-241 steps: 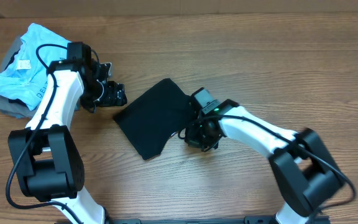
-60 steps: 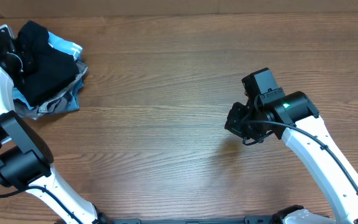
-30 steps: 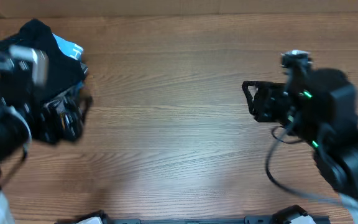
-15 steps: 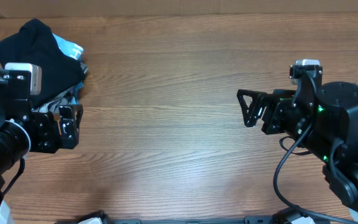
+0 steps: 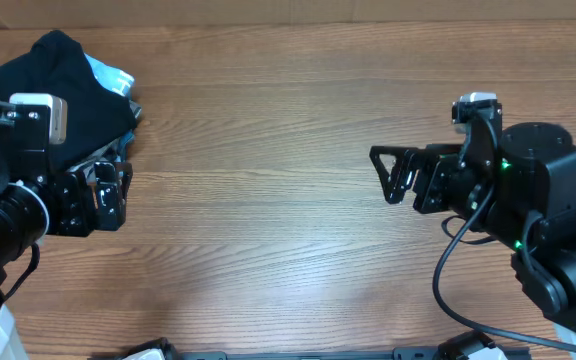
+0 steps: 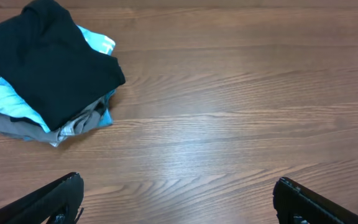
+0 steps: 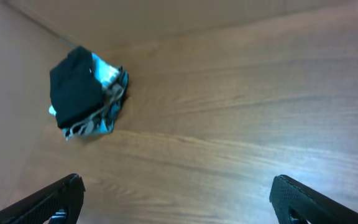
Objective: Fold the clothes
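Black T-shirt (image 6: pixel 48 68), earlier mid-table, now atop the garment pile (image 6: pixel 8 107)

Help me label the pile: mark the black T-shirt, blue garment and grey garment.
black T-shirt (image 6: pixel 48 68), left wrist view, middle of its top.
blue garment (image 6: pixel 2 99), left wrist view, its left edge.
grey garment (image 6: pixel 11 126), left wrist view, its bottom edge.

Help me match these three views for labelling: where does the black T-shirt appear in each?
Overhead: black T-shirt in the upper left corner.
Left wrist: upper left, large in the picture.
Right wrist: left of centre in the upper half, small.
Shared landmark: the light blue garment peeking out from under the shirt.
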{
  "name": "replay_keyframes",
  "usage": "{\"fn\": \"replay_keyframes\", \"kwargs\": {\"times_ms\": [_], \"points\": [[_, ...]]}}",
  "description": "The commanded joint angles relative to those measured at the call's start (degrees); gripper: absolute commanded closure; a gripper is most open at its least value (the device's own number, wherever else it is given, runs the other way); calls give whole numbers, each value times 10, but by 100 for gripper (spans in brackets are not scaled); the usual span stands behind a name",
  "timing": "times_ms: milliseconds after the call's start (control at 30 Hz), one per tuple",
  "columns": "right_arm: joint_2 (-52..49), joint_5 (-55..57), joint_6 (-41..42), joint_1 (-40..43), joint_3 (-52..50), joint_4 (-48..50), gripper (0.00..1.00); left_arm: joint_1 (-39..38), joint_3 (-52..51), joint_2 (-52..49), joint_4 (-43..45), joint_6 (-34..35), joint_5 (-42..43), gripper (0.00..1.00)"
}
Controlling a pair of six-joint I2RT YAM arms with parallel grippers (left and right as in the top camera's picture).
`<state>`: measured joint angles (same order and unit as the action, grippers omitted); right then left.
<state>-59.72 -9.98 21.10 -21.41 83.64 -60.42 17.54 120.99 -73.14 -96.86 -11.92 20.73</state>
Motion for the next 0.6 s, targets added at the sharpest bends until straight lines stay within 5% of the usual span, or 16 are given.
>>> {"fn": "replay_keyframes", "kwargs": {"times_ms": [0, 300, 567], "points": [[35, 49, -25, 3, 8, 21, 0, -3, -3, -3, 1, 12, -4, 0], [134, 86, -243, 27, -17, 53, 0, -3, -3, -5, 1, 12, -4, 0], [292, -17, -293, 177, -253, 178, 0, -3, -3, -6, 1, 12, -4, 0]]}}
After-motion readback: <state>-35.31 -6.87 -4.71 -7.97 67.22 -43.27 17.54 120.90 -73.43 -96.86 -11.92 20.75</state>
